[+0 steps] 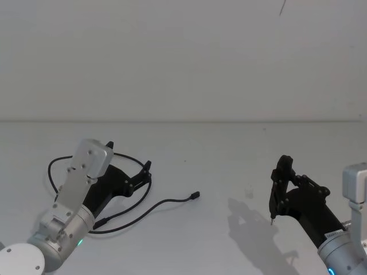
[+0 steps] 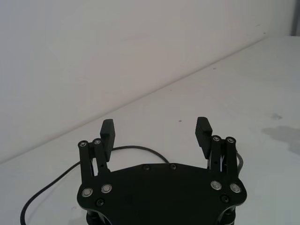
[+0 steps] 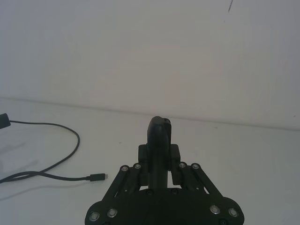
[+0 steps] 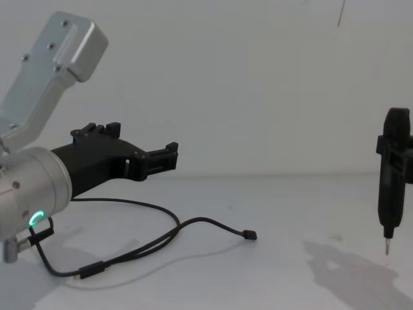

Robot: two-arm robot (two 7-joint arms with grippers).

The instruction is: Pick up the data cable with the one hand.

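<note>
Left gripper (image 1: 129, 156): hovering low over the cable's loop, jaws spread wide and gripping nothing.
Data cable (image 1: 167, 200): lying slack on the white surface (image 1: 195, 246), curling beneath that gripper and trailing one plug toward the middle.
Handling: probably light, limp and thin; pinching a mid-run stretch is looking surer than taking a plug.
Right gripper (image 1: 279, 184): waiting far right, jaws clenched on a slim metal-tipped tool (image 4: 393, 174).

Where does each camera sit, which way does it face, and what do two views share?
Head: up high, facing forward and down at the table and data cable; left gripper and right gripper show.
Chest: lower, facing across the table; left gripper at left, open.
Left wrist: behind the left gripper, facing the wall.
Right wrist: behind the right gripper, shut on a black tool.
Head and chest share the data cable.
</note>
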